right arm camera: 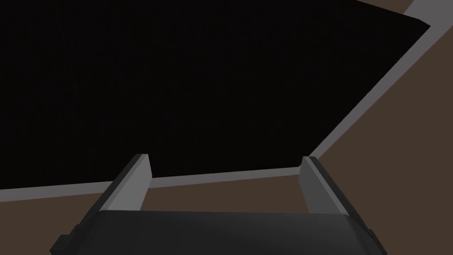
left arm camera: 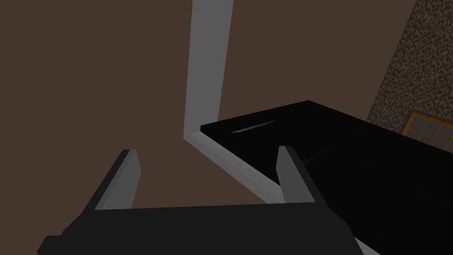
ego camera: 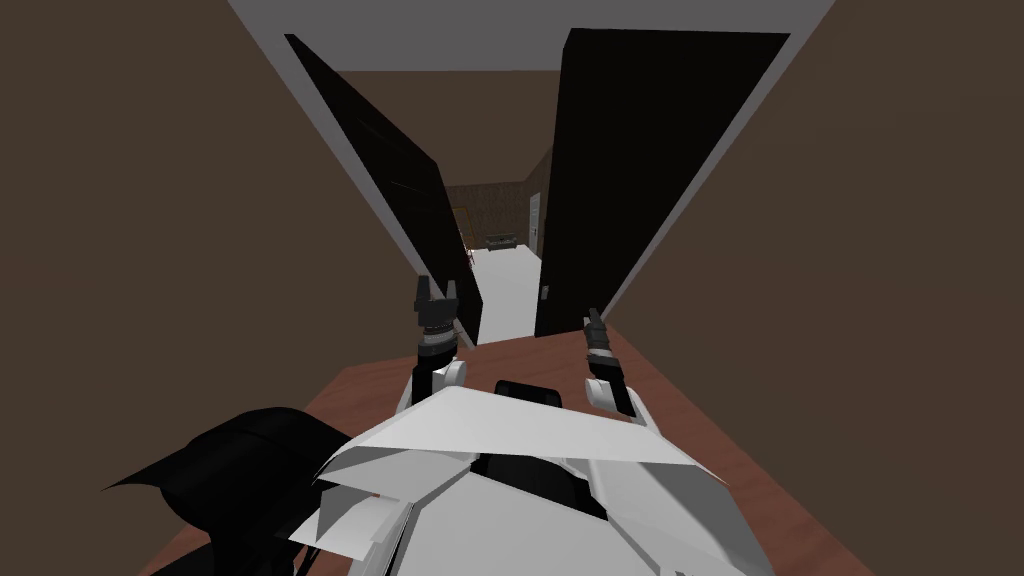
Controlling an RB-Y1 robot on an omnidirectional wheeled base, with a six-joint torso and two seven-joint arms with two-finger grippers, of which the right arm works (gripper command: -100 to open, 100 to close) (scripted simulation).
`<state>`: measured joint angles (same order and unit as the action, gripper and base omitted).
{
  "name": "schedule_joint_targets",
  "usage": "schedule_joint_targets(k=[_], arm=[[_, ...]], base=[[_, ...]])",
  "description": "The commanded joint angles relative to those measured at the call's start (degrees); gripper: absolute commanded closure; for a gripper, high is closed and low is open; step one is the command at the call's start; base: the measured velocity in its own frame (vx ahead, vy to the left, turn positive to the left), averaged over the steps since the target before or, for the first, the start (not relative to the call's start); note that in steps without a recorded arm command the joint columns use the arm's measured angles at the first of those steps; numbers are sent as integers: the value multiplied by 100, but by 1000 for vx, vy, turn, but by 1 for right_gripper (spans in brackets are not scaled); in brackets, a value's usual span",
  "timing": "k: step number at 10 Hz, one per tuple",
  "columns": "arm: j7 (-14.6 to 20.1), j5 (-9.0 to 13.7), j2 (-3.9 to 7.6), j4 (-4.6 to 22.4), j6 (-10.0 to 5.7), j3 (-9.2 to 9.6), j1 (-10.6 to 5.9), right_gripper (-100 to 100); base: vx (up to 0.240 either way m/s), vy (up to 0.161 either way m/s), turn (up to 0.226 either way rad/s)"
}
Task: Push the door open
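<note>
In the head view, two doors stand ahead between plain brown walls (ego camera: 150, 200). The left door (ego camera: 400, 190) is a tall, flat, black slab, swung away at a slant. The right door (ego camera: 650, 170) is the same kind of slab, with a tiny grey handle (ego camera: 545, 292) near its inner edge. Between them is a thin gap, and a smooth white floor (ego camera: 505, 290) shows through it. The robot stands on a red-brown wooden floor (ego camera: 700, 420). The left tool (ego camera: 437, 292) is up by the left door's near edge, and the right tool (ego camera: 596, 320) is just before the right door. Both doors run long from floor to top. In the left wrist view, the left tool's two thin grey fingers (left arm camera: 126, 177) stand wide apart and hold nothing. The left door lies ahead and off to one side, past one finger, with a smooth grey door frame (left arm camera: 208, 66) next to it. In the right wrist view, the right tool's fingers (right arm camera: 132, 181) are wide apart too, and empty. The right door's flat black face lies straight ahead of them and looks near. So the right arm looks best placed: a push straight forward on that flat face should swing it wider.
</note>
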<state>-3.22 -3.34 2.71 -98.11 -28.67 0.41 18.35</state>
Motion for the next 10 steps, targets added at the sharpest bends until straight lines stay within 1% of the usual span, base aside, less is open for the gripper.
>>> schedule_joint_targets(k=[1, 4, 5, 8, 9, 10], arm=[[11, 9, 2, 275, -64, 27, -100, -100], [36, 30, -12, 867, -246, 96, -365, -100], [36, 30, -12, 952, -246, 96, -365, -100], [62, 51, -41, 1589, -431, 166, -633, -100], [62, 51, -41, 1637, -431, 166, -633, -100], [71, 59, -53, 1807, -492, 189, -722, -100]], base=[[57, -31, 27], [92, -48, 60], [67, -38, 26], [66, -42, 54], [58, -40, 19], [64, -34, 19]])
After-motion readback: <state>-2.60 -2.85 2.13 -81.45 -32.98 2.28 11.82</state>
